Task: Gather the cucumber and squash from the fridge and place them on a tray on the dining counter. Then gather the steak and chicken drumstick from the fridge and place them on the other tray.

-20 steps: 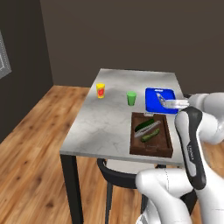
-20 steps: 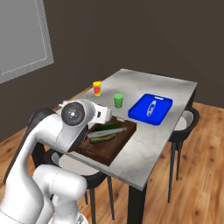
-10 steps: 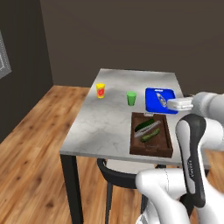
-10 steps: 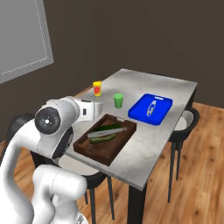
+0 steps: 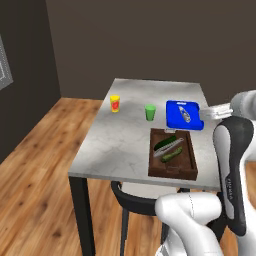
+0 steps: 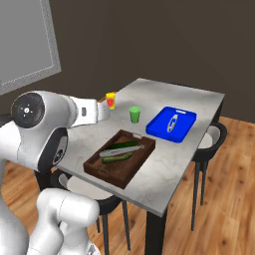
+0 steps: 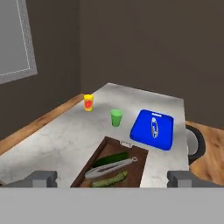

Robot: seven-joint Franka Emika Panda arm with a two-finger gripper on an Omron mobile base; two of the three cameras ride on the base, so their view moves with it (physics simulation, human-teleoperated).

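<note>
Hand view: gripper [image 7: 112,178] spread, empty, back from brown tray [image 7: 92,168] – blue tray [image 7: 153,130] lacks meat – risk: steak dropped among vegetables.

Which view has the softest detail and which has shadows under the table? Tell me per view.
Hand view: softest, the brown tray's contents look smeared, and the dining counter shows no strong glare. Left base view: even, flat light, with dim shading below the counter. Right base view: the blue tray is crisp, and the back wall is dark.
</note>
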